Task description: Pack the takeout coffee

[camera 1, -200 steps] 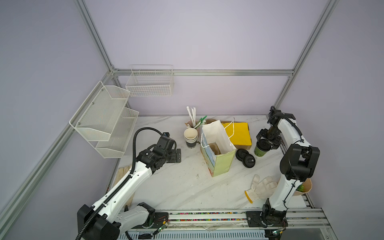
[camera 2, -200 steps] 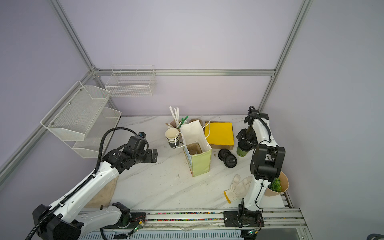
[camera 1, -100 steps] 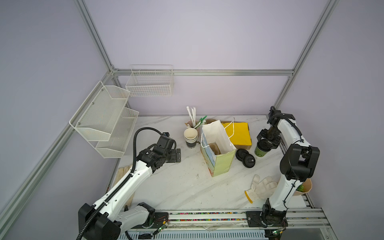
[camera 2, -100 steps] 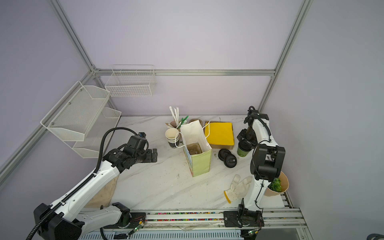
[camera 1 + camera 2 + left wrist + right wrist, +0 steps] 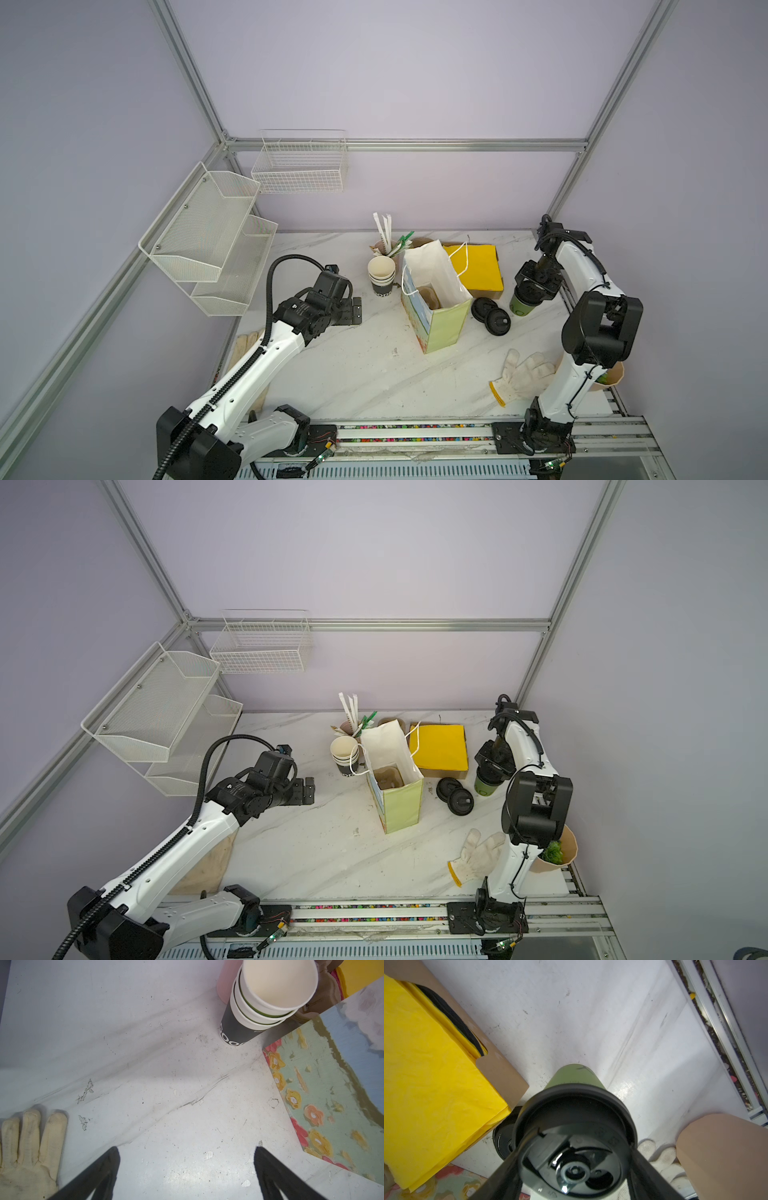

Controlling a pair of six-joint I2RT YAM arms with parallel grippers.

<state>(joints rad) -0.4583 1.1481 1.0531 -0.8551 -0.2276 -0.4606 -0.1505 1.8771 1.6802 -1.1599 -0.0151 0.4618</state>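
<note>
Right gripper straddles the coffee cup's black lid, 2 fingers at its rim; whether they squeeze is unclear. In both top views it hides the lid. The coffee cup stands right of the bag. Left gripper gapes, empty.

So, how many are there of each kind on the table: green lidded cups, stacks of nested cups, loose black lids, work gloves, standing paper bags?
Green lidded cup: 1
Stack of nested cups: 1
Loose black lids: 2
Work gloves: 2
Standing paper bag: 1
Total: 7
</note>
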